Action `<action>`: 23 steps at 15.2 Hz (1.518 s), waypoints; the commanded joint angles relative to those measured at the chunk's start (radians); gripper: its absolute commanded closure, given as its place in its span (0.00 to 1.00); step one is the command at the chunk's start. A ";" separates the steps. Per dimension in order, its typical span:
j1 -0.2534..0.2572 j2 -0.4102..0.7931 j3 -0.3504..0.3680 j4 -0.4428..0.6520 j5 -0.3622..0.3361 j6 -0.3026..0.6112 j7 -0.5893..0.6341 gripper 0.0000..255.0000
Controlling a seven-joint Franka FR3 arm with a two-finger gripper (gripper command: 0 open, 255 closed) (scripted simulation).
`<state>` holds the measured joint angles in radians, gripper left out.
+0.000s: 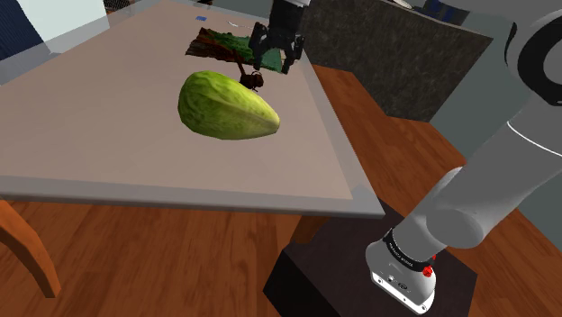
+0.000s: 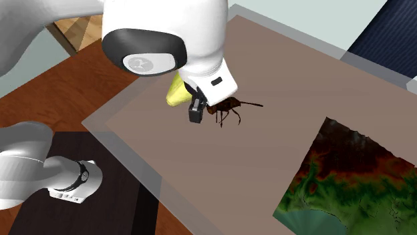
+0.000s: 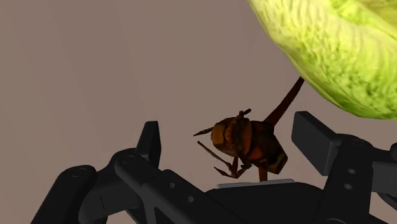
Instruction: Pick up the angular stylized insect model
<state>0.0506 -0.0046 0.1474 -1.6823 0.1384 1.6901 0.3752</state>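
Gripper (image 3: 230,130) is wide open, one finger on either side of the brown insect (image 3: 248,143), and neither appears to touch it, so nothing's held. The insect looks to be standing on the counter (image 1: 108,117), tucked just beside the big green fruit (image 1: 225,106). That's probably why the gripper straddles it from the free side. A map-like sheet (image 2: 341,173) lies beyond. The arm (image 1: 477,203) stretches far out from its stand (image 1: 315,275), wrist tipped down over the insect.
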 commanded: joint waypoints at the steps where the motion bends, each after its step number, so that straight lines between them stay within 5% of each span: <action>1: 0.009 0.090 0.009 0.109 -0.012 -0.017 0.051 0.00; 6: 0.038 0.317 0.014 0.424 -0.044 -0.103 0.152 0.00; 15: 0.035 0.292 0.013 0.285 -0.038 0.010 0.137 0.00; 16: 0.034 0.288 0.012 0.279 -0.038 0.012 0.135 1.00; 23: 0.034 0.287 0.013 0.278 -0.037 0.012 0.136 1.00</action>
<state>0.0839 0.2799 0.1594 -1.4038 0.1010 1.7032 0.5111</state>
